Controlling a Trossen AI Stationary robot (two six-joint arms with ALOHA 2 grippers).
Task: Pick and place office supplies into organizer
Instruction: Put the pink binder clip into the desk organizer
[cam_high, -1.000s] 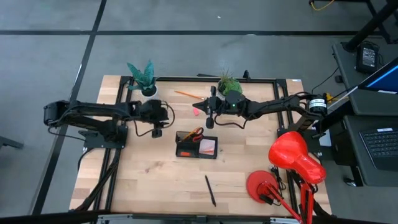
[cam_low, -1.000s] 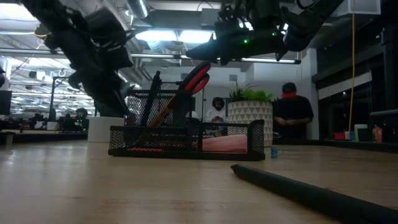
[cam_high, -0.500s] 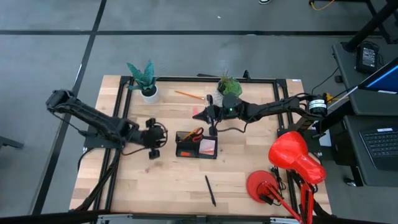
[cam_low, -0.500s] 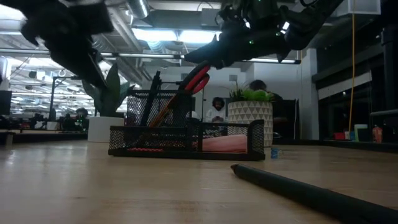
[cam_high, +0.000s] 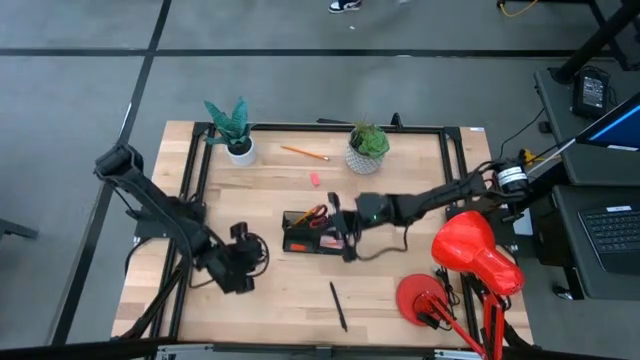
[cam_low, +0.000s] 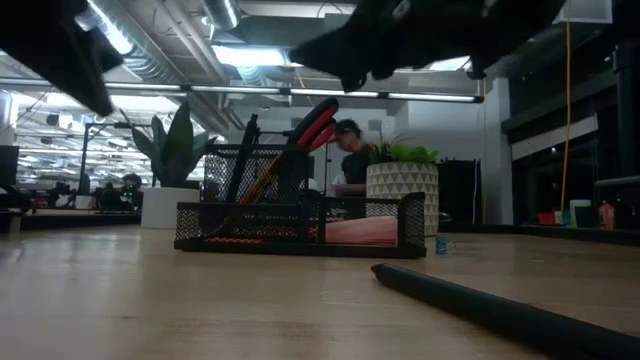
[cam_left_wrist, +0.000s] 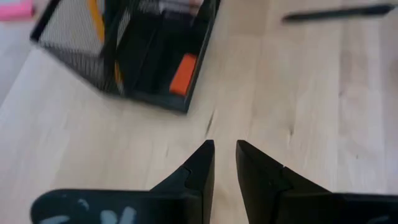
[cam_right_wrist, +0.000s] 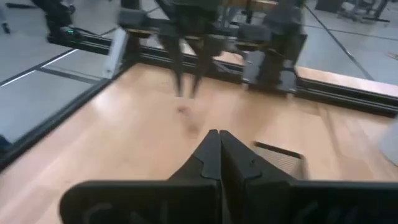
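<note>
The wooden worktop (cam_high: 260, 300) carries a black mesh organizer (cam_high: 315, 232) near its middle. Beyond the organizer lie a pink eraser (cam_high: 314, 179) and an orange pencil (cam_high: 304, 153), flanked by two potted plants (cam_high: 231, 128) (cam_high: 366, 146). A dark pen (cam_high: 339, 306) lies nearer the front edge, with a red lamp (cam_high: 455, 270) beside it.

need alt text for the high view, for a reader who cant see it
Seen from above, a black organizer holding red-handled scissors sits mid-table between two dark arms: the right gripper over its right end, the left gripper over bare wood to its left. Still loose are a dark pen in front and an orange pencil and pink eraser behind, near two potted plants.
</note>
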